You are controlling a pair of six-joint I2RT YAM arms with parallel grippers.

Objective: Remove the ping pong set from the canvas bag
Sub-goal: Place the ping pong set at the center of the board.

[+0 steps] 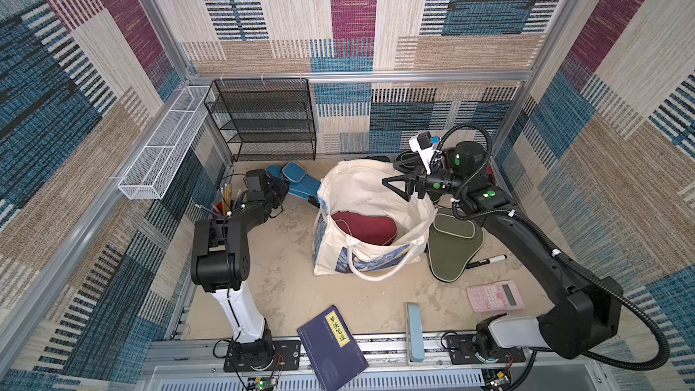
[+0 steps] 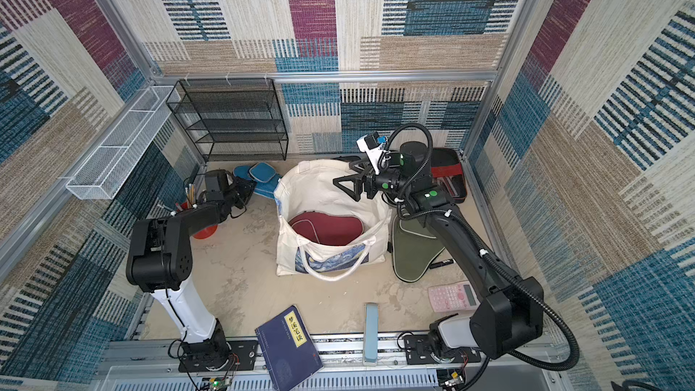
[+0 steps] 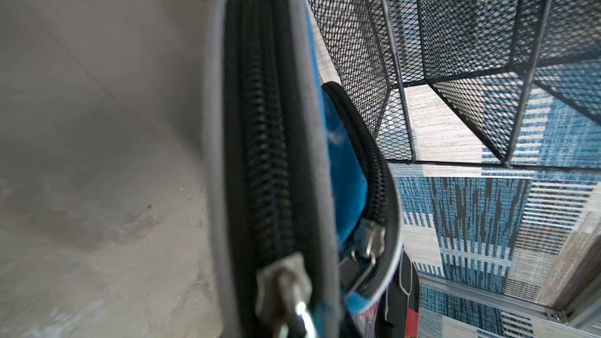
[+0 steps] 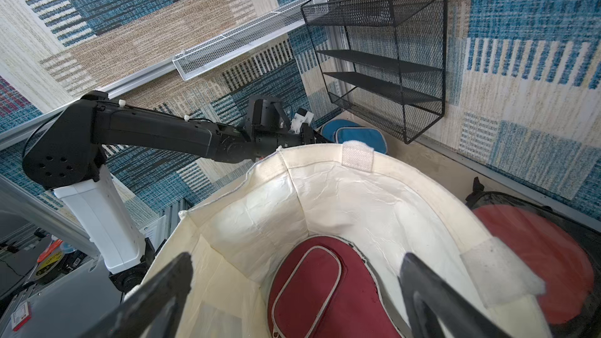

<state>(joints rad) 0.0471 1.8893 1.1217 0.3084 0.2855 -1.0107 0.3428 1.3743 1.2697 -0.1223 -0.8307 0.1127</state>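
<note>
The canvas bag (image 1: 361, 186) stands open mid-table, its print side toward the front. A maroon paddle cover (image 4: 325, 287) lies in its bottom, also visible in both top views (image 1: 363, 227) (image 2: 327, 227). My right gripper (image 4: 297, 287) hangs open above the bag's mouth, over that cover and holding nothing. A blue cover is at the back left; my left gripper (image 1: 280, 191) is shut on its edge. An olive cover (image 1: 453, 246) lies right of the bag. A black case with a red band (image 2: 447, 171) sits at the back right.
A black mesh shelf (image 1: 263, 122) and a white wire basket (image 1: 165, 144) hang on the walls. A pen cup (image 1: 225, 208) stands by the left arm. A marker (image 1: 487, 260), pink calculator (image 1: 495, 296), blue book (image 1: 333, 346) and pale blue block (image 1: 414, 332) lie in front.
</note>
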